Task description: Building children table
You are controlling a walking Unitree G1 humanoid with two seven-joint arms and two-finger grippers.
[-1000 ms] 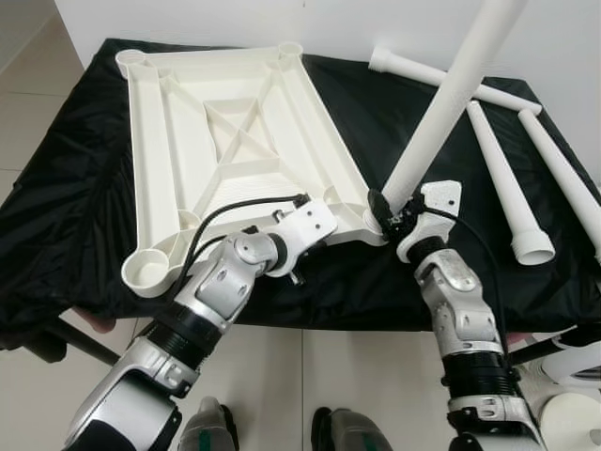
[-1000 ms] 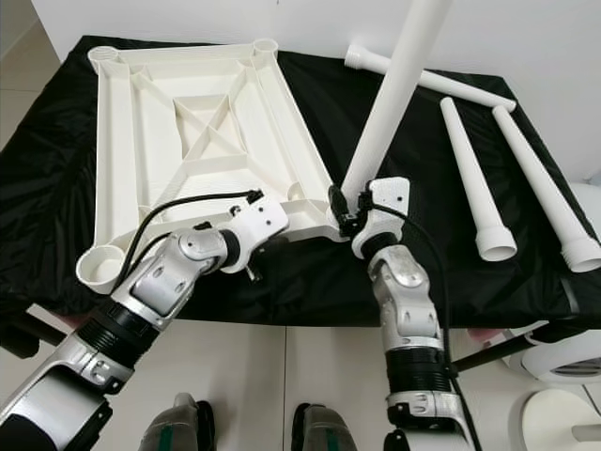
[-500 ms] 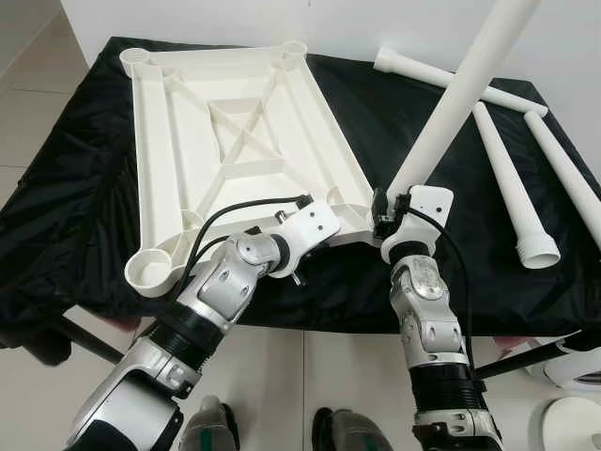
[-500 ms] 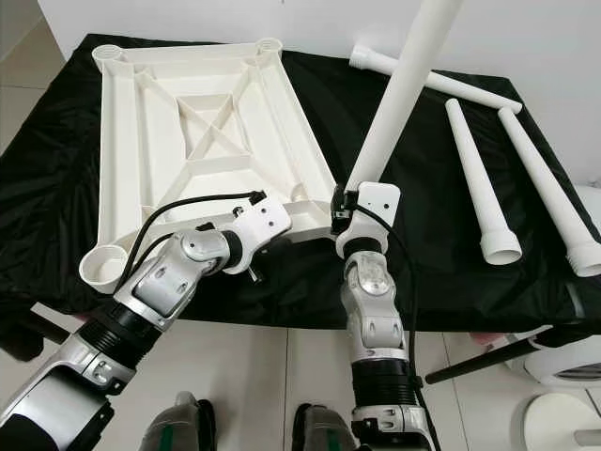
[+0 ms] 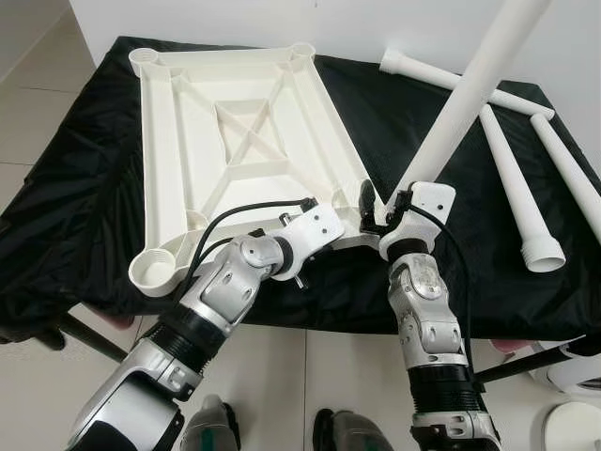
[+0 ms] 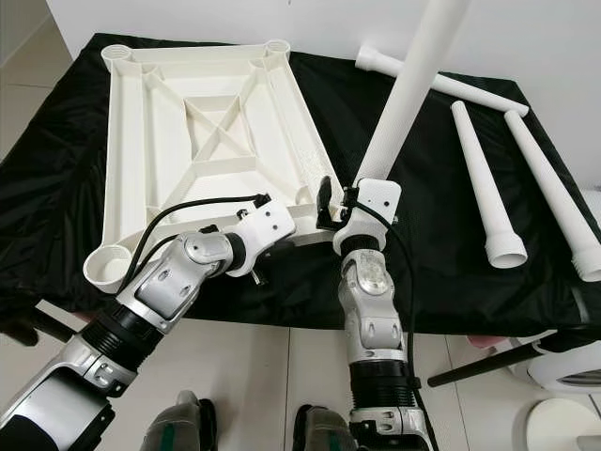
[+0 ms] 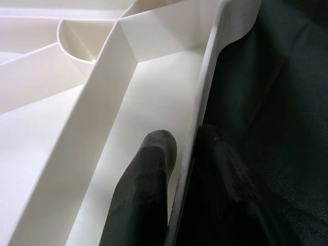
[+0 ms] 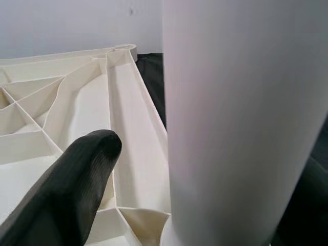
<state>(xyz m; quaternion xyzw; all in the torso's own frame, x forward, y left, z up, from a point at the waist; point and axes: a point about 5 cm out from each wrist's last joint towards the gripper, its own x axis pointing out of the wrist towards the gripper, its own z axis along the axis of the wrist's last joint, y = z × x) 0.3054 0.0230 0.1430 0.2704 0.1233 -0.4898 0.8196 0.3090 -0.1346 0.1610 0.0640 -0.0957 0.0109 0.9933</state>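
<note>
The right gripper (image 5: 380, 209) is open around a white table leg (image 5: 460, 101) that slants upward, its foot between the fingers at the corner of the upturned tabletop (image 5: 235, 132). The left gripper (image 7: 182, 154) pinches that tabletop's near rim, one finger each side.

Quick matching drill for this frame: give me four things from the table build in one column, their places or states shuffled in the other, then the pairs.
1. tabletop
2. leg at the right gripper
3. left gripper
4. spare legs

A. lying flat on the black cloth, to the robot's right
B. clamped on the tabletop's near rim
C. underside up, ribs showing
D. standing tilted at the near right corner socket

Pairs: 1-C, 2-D, 3-B, 4-A
</note>
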